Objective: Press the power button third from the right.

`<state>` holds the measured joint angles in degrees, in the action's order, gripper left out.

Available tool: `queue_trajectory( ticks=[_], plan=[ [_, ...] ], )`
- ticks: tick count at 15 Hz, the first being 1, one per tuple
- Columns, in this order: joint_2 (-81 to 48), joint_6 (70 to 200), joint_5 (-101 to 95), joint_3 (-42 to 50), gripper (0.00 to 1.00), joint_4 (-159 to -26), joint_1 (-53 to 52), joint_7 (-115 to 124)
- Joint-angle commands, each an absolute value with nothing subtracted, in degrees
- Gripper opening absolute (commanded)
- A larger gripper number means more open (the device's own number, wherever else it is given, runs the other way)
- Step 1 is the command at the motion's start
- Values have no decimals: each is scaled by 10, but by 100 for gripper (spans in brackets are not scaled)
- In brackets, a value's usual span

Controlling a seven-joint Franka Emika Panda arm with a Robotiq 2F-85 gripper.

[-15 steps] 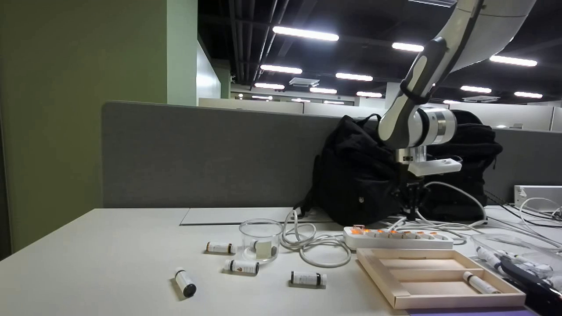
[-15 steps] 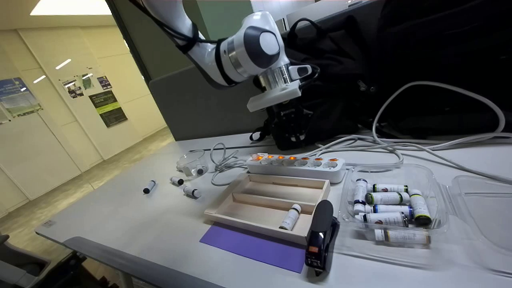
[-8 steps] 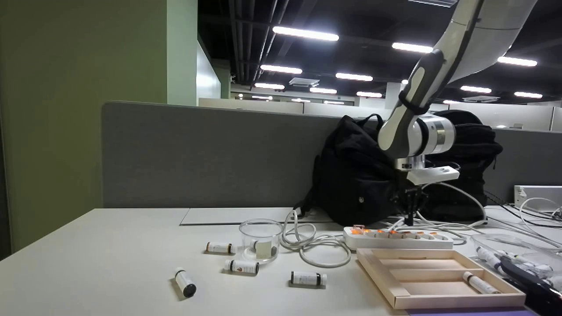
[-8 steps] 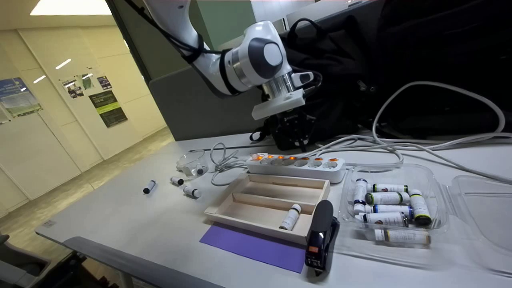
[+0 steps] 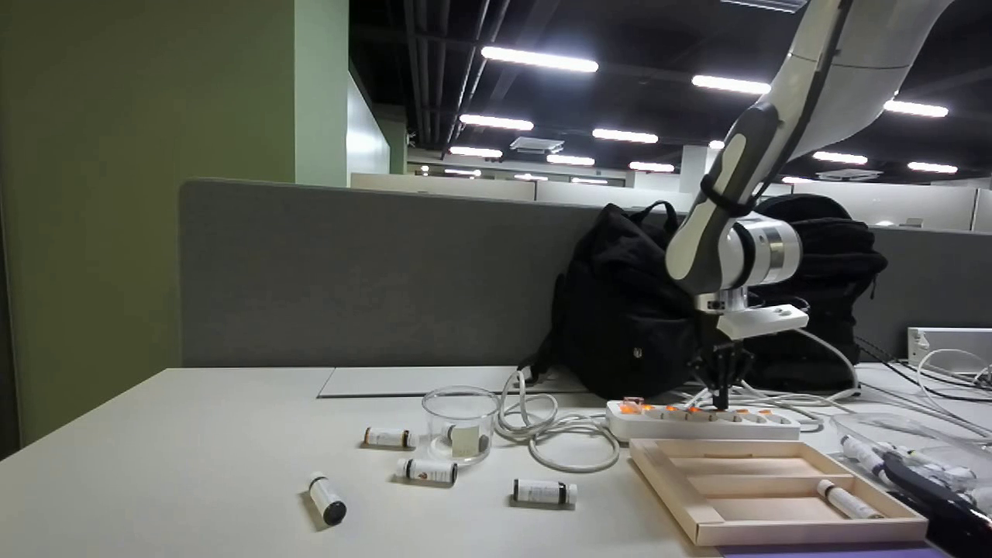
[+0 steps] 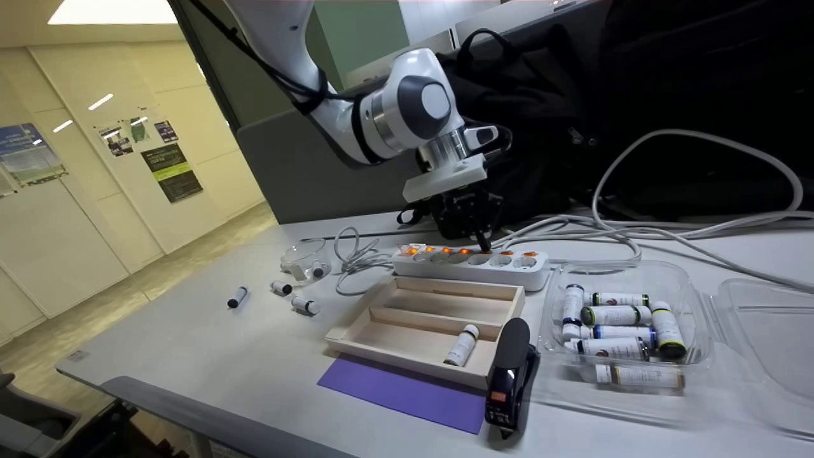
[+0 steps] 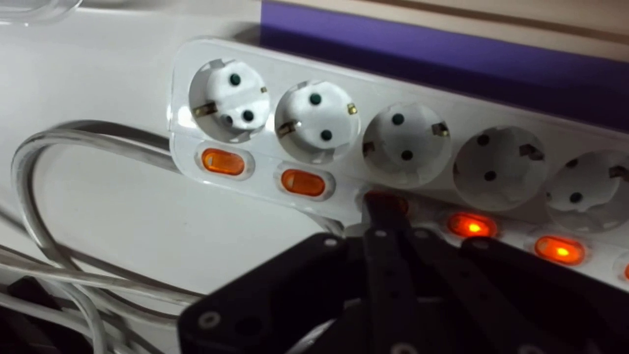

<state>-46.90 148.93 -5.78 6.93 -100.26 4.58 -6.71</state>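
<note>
Gripper [image 7: 386,209] fingers together, tip at power button [image 7: 403,203], contact unclear; wrist view, from tip: strip [image 7: 265,169] end 10 o'clock, tabletop [image 7: 236,236] 9 o'clock. Gripper lower than before.

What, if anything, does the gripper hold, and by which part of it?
Nothing is held: the gripper is closed, its tip partly covering the power button in the wrist view.

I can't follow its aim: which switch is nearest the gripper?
The third switch from the left in the wrist view, between an unlit one and a glowing one; the gripper's tip partly hides it alone.
</note>
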Motion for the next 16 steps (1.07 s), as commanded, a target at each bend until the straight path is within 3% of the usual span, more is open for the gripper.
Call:
queue_trajectory(
  ticks=[1,16],
  plan=[
    [-483,1490,-70,80,0,-987,41,-45],
    [-531,1346,28,48,0,-900,95,-28]
  ],
)
